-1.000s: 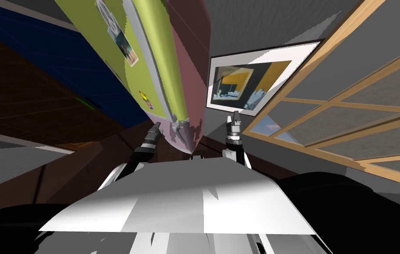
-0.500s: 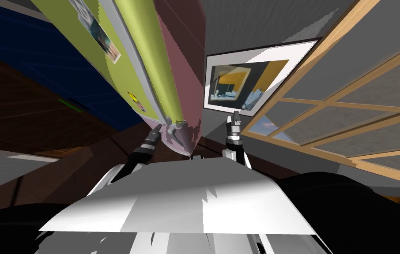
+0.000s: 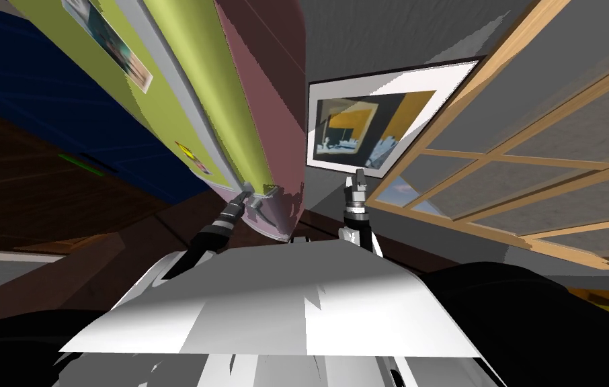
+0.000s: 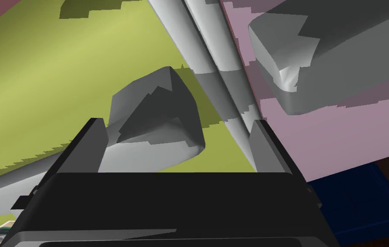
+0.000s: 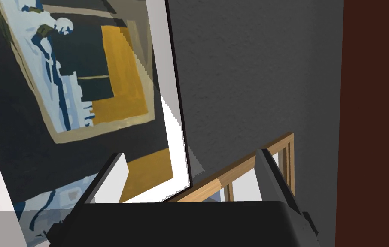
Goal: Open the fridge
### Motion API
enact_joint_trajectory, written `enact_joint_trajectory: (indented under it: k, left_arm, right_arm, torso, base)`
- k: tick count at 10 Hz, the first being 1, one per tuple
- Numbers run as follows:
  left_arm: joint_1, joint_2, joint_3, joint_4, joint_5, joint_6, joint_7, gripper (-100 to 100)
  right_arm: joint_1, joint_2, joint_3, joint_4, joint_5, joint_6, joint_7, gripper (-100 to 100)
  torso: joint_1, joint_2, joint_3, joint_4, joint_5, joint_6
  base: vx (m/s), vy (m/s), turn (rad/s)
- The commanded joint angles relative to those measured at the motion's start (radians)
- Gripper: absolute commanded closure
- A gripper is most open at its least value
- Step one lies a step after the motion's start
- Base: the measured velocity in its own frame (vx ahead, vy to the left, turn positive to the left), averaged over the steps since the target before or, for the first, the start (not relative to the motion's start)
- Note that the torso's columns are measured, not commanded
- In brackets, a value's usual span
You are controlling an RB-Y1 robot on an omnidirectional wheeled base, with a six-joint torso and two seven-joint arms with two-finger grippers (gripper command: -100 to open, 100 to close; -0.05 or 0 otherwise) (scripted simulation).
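Head view: reaching stage, left pincer (image 3: 245, 199) up at the lower end of the grey handle (image 3: 228, 160) on the yellow-green and pink fridge (image 3: 263, 101), right pincer (image 3: 359, 176) raised well apart. Left wrist view: spread around the handle's foot (image 4: 155, 111), so next likely pinching shut, then pulling outward. Right wrist view: spread, empty; versus a second ago, left pincer nearer the handle, head camera swung.

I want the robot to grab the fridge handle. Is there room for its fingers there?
Some. The left gripper stands open around the handle's grey foot, with the bar just inside one finger: crowded there. Bare green door lies beside the foot, away from the bar. The right gripper hangs open, holding nothing.
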Motion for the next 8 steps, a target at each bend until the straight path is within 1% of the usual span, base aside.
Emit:
enact_joint_trajectory:
  k: [1, 2, 3, 4, 5, 6, 7, 8]
  left_arm:
    - [0.004, 0.013, 0.001, -0.019, -0.002, 0.02, 0.002, -100]
    - [0.011, 0.018, 0.006, -0.043, -0.001, 0.04, 0.005, -100]
    - [0.008, 0.015, 0.003, -0.03, -0.002, 0.029, 0.003, -100]
    - [0.008, 0.016, 0.003, -0.032, -0.002, 0.031, 0.003, 100]
    - [0.009, 0.036, -0.005, -0.038, 0.002, 0.014, 0.007, 100]
    - [0.013, 0.057, -0.013, -0.042, 0.007, 0.0, 0.011, 100]
    - [0.013, 0.057, -0.013, -0.042, 0.007, 0.0, 0.011, 100]
    - [0.016, 0.078, -0.021, -0.046, 0.012, -0.014, 0.015, 100]
  right_arm:
    - [0.0, 0.0, 0.0, 0.0, 0.0, 0.0, 0.0, 0]
    - [0.0, 0.0, 0.0, 0.0, 0.0, 0.0, 0.0, 0]
    - [0.0, 0.0, 0.0, 0.0, 0.0, 0.0, 0.0, 0]
    - [0.0, 0.0, 0.0, 0.0, 0.0, 0.0, 0.0, 0]
    - [0.0, 0.0, 0.0, 0.0, 0.0, 0.0, 0.0, 0]
    - [0.0, 0.0, 0.0, 0.0, 0.0, 0.0, 0.0, 0]
    - [-0.001, 0.0, 0.0, 0.0, 0.0, 0.0, 0.0, 0]
    - [-0.001, 0.0, 0.0, 0.0, 0.0, 0.0, 0.0, 0]
  torso:
    - [0.0, 0.001, 0.0, 0.0, 0.0, 0.0]
    - [0.001, 0.003, 0.002, 0.001, 0.0, 0.0]
    - [0.0, -0.003, -0.001, 0.0, 0.0, 0.0]
    - [0.0, 0.0, 0.0, 0.0, 0.0, 0.0]
    - [0.002, 0.002, 0.002, -0.001, 0.001, -0.001]
    - [0.011, 0.005, 0.003, 0.001, 0.003, -0.001]
    - [0.014, 0.008, 0.004, 0.003, 0.003, -0.003]
    - [0.014, 0.006, 0.003, 0.004, 0.003, -0.005]
  base:
    - [0.028, -0.01, -0.006]
    - [0.129, -0.02, -0.016]
    - [0.081, -0.012, -0.002]
    - [0.013, -0.002, -0.003]
    - [-0.078, 0.12, -0.08]
    - [-0.163, 0.22, -0.131]
    - [-0.195, 0.238, -0.075]
    - [-0.201, 0.273, -0.087]
